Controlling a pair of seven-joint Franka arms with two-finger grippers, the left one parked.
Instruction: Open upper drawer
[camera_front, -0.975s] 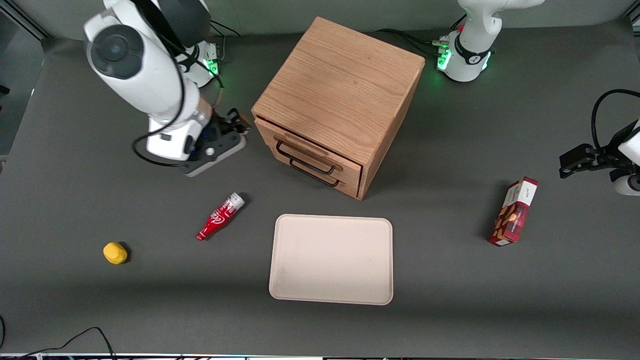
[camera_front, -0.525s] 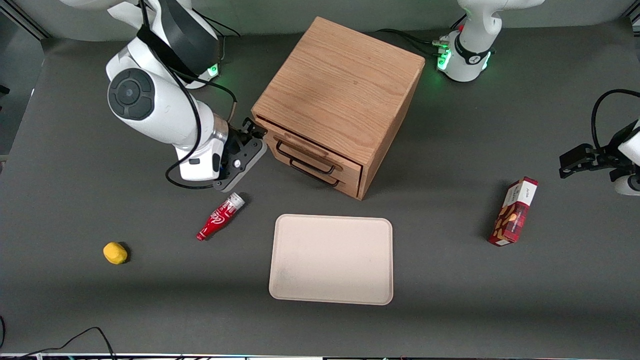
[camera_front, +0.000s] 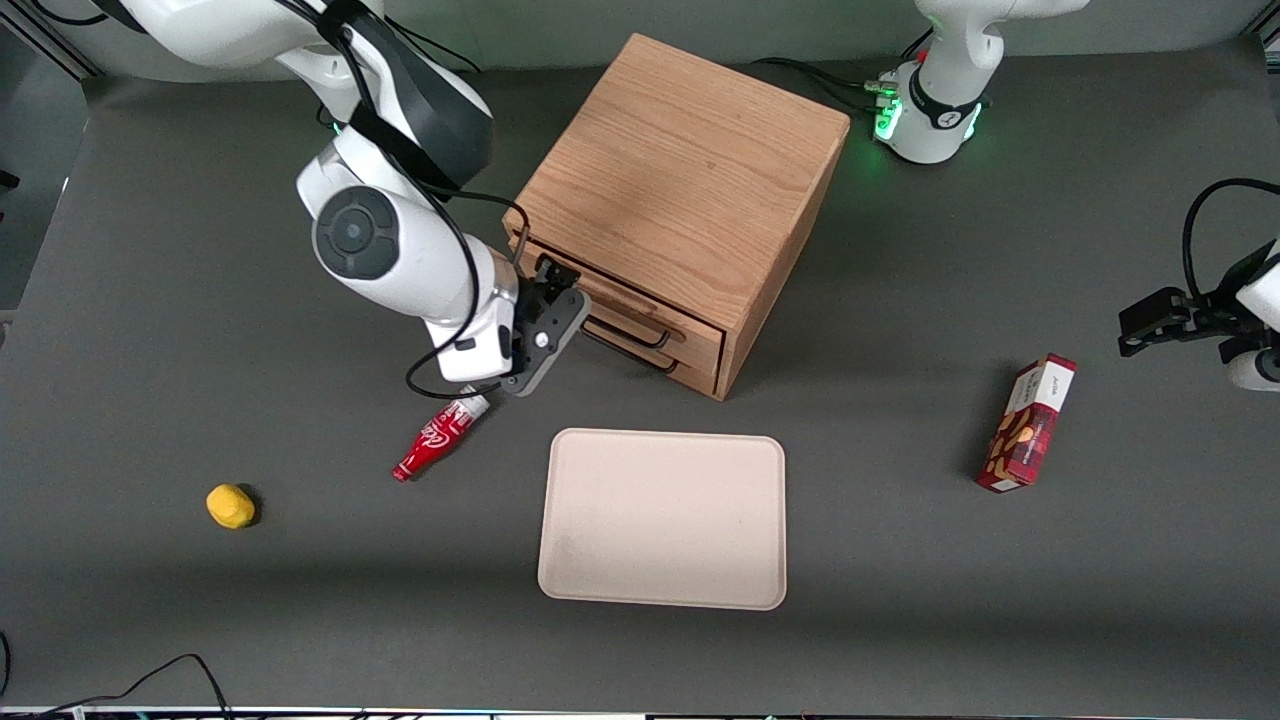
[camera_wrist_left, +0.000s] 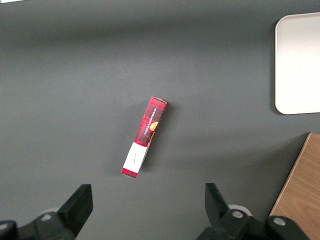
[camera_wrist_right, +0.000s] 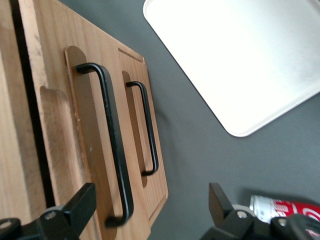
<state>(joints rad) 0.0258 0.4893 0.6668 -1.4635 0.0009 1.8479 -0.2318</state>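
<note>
The gripper (camera_front: 548, 283) is hovering in front of the shut upper drawer (camera_front: 625, 300), fingers (camera_wrist_right: 80, 205) spread wide and holding nothing, beside its black handle (camera_wrist_right: 112, 145), above bare tabletop (camera_front: 200, 380).

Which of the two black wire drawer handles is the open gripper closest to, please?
The upper drawer handle: the gripper sits open at its end, while the lower drawer's handle lies farther off, nearer the cream tray.

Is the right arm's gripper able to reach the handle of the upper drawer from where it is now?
Probably yes. The gripper is open, right in front of the upper drawer, and nothing lies between its fingers and the black handle.
</note>
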